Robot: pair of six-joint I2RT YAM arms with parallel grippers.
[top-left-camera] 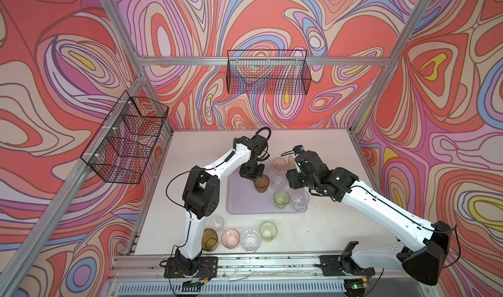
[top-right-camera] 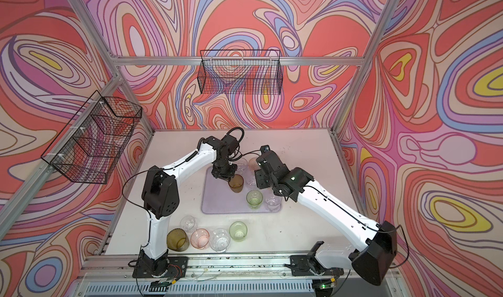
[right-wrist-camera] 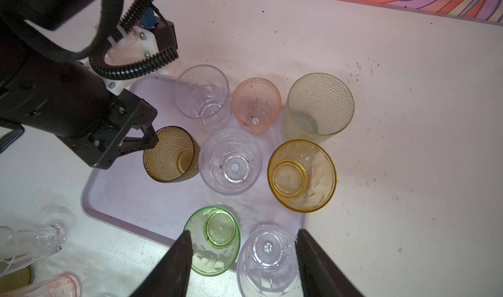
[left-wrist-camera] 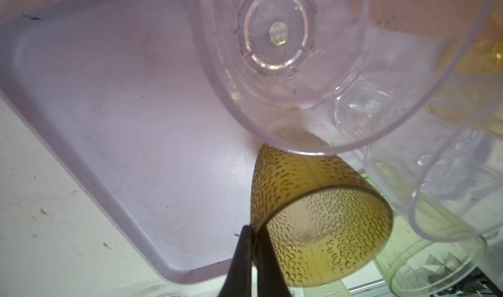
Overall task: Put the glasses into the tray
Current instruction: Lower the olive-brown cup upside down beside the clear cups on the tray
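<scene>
Here the left tool pinches the brown glass by its rim inside the tray, a clear glass crowding it; the right tool hangs open over the tray's corner.

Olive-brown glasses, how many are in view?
2. One olive-brown glass is over the tray, rim pinched by the left gripper; the other glass stands on the table, front left. The arms could hide others.

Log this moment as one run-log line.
left gripper: shut on olive-brown glass rim, over tray | right gripper: open above clear glass | five glasses on table
</scene>
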